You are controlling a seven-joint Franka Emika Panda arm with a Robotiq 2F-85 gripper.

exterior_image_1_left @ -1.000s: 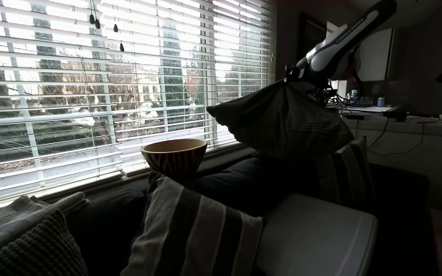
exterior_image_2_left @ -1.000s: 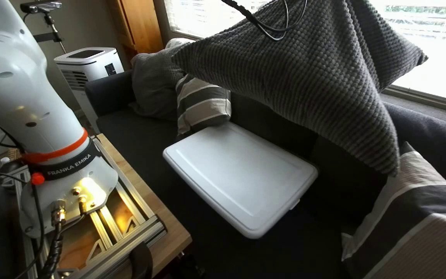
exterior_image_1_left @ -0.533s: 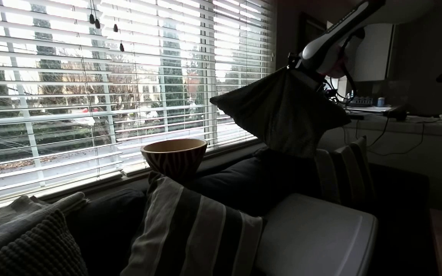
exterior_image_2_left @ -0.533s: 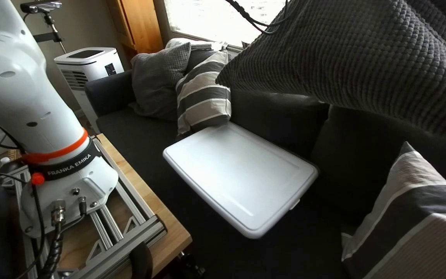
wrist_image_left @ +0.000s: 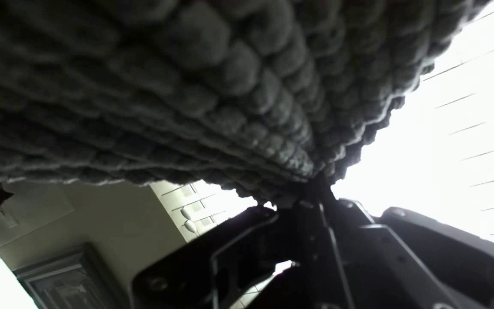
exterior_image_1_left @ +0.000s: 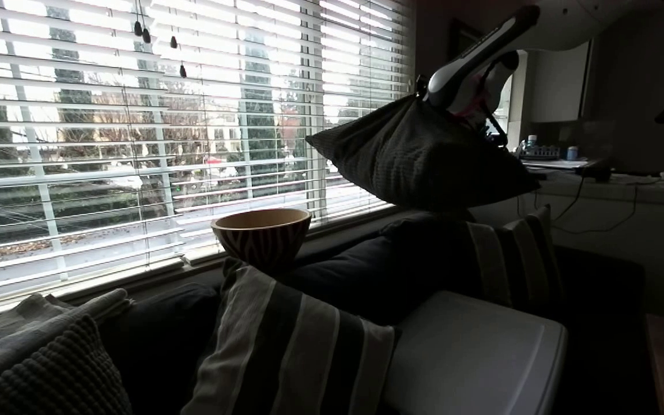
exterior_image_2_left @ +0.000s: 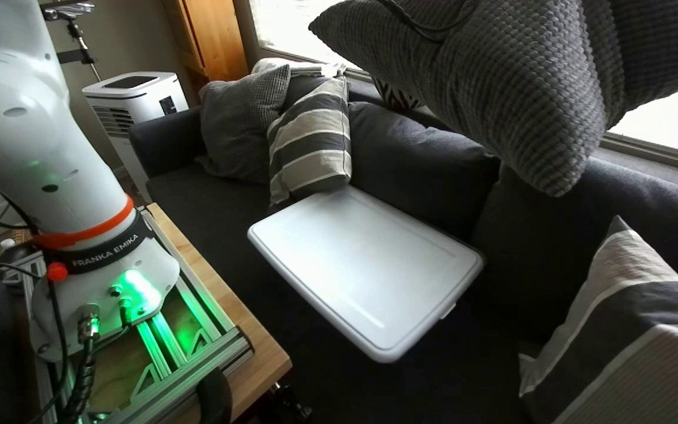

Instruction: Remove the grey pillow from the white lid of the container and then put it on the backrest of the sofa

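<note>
A Franka Emika Panda arm (exterior_image_1_left: 476, 69) holds a waffle-textured grey pillow (exterior_image_2_left: 521, 88) aloft before a window hung with white slatted blinds (exterior_image_1_left: 193, 115), above a dark sofa (exterior_image_2_left: 198, 197). In the wrist view, the black gripper (wrist_image_left: 315, 184) has its jaws clenched on a gathered fold of the pillow, the fabric fanning out from the pinch. The pillow hangs well apart from the white lid (exterior_image_2_left: 368, 277), which lies flat below in both exterior views, and near the sofa's backrest (exterior_image_2_left: 651, 191); whether its lower edge touches the upholstery cannot be told. One striped pillow (exterior_image_2_left: 309, 147) leans just beside a corner of the lid, and a zebra-patterned bowl (exterior_image_1_left: 261, 242) sits upright by the window. Green light (exterior_image_2_left: 139, 288) glows on the arm's base.
</note>
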